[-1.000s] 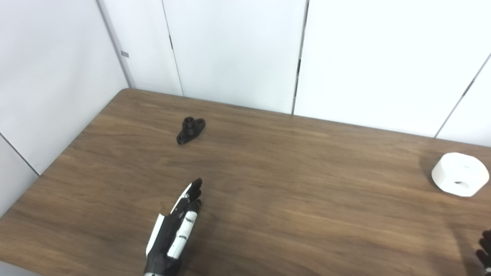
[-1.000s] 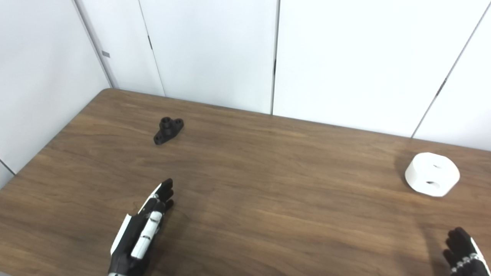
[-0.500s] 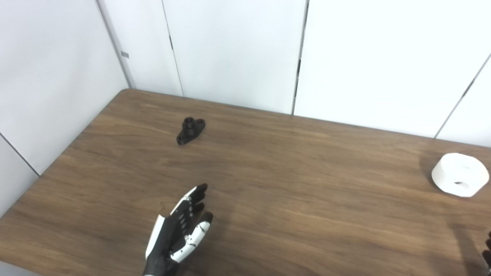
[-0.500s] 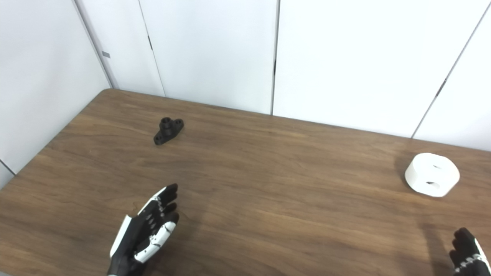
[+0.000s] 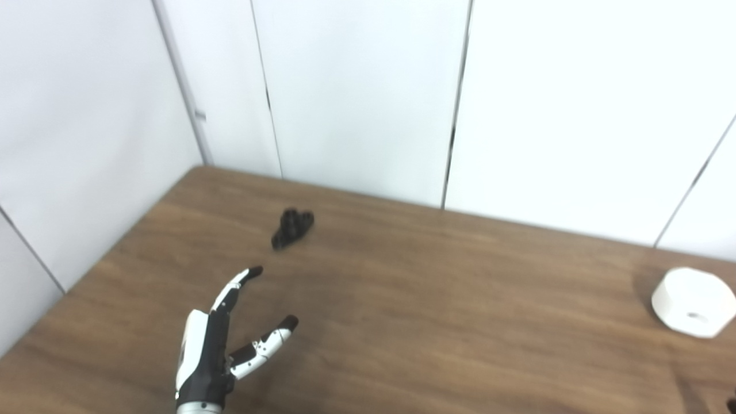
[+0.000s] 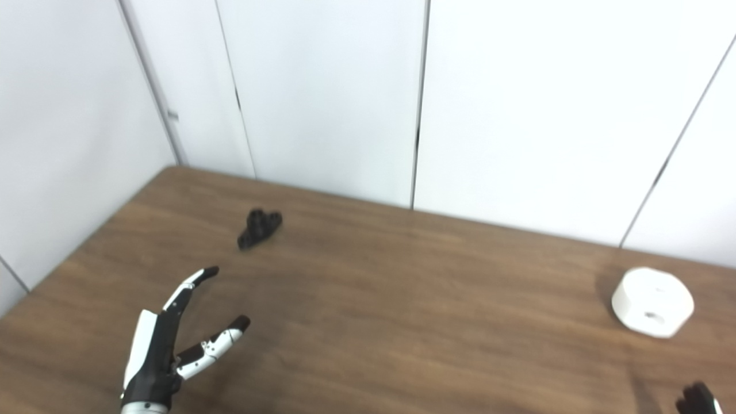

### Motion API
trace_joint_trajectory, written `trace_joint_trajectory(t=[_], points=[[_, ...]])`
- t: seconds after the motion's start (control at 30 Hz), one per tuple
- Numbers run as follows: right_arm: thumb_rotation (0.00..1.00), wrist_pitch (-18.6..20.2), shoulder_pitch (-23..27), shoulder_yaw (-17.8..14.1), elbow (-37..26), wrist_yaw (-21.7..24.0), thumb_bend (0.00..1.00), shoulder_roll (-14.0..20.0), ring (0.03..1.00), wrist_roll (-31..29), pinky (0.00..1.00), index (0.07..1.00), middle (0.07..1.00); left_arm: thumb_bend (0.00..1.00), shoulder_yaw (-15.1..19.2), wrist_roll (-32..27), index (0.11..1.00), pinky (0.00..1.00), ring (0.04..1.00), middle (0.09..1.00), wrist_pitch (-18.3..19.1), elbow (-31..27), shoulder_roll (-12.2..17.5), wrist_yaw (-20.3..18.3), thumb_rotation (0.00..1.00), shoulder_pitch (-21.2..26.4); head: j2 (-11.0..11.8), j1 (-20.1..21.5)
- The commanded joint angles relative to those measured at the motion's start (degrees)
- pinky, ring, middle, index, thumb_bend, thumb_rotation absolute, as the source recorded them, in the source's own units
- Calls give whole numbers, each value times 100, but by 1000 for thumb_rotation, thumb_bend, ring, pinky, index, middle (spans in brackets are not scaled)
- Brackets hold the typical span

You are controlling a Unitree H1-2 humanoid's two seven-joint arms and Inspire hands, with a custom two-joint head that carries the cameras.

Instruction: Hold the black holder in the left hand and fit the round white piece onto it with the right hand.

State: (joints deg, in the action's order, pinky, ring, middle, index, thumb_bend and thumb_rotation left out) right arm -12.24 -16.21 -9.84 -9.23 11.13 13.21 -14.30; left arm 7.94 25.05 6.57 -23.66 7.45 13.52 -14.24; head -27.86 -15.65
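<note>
The black holder [image 5: 292,228] lies flat on the tabletop [image 5: 437,322] toward the far left, untouched. From it, at about seven o'clock and near but clearly apart, the left hand [image 5: 221,345] is raised off the wood, spread wide with thumb and fingers parted and holding nothing. Far off at about four o'clock from the holder, near the right edge, sits the round white piece [image 6: 652,301], resting on its own. At its five o'clock, only the dark tips of the right hand [image 6: 697,399] show at the bottom edge, too little to tell whether it is spread or closed.

This looks like the opening step: the reach for the holder. The next move calls for carrying the left hand forward over the holder and closing around its body while leaving its raised boss free for the white piece.
</note>
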Motion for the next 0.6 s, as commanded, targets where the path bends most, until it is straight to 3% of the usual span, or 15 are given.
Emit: trace_joint_trajectory(t=[0.0, 0.1, 0.27, 0.4, 0.57], points=[[1000, 120, -54, 85, 319, -38, 562, -116, 1000, 16, 1000, 993, 1000, 745, 122, 298, 855, 959, 944, 913, 199, -221, -99, 131, 360, 422, -8, 23], [1000, 158, -60, 100, 291, -45, 596, -124, 1000, 35, 1000, 987, 1000, 743, 179, 582, 863, 987, 978, 935, 475, -161, 65, 48, 393, 667, -6, 47], [1000, 197, -75, 103, 233, -104, 603, -158, 1000, 88, 1000, 977, 994, 776, 251, 1056, 849, 930, 981, 944, 919, 60, 299, -89, 409, 1096, -24, 77], [1000, 186, -80, 105, 221, -102, 602, -175, 1000, 40, 1000, 981, 996, 804, 166, 1321, 842, 887, 957, 933, 1317, 252, 481, -308, 452, 1408, -44, 101], [1000, 187, -90, 91, 218, -87, 571, -199, 1000, -64, 1000, 976, 992, 819, 57, 1460, 829, 914, 951, 918, 1544, 686, 605, -355, 448, 1791, -63, 112]])
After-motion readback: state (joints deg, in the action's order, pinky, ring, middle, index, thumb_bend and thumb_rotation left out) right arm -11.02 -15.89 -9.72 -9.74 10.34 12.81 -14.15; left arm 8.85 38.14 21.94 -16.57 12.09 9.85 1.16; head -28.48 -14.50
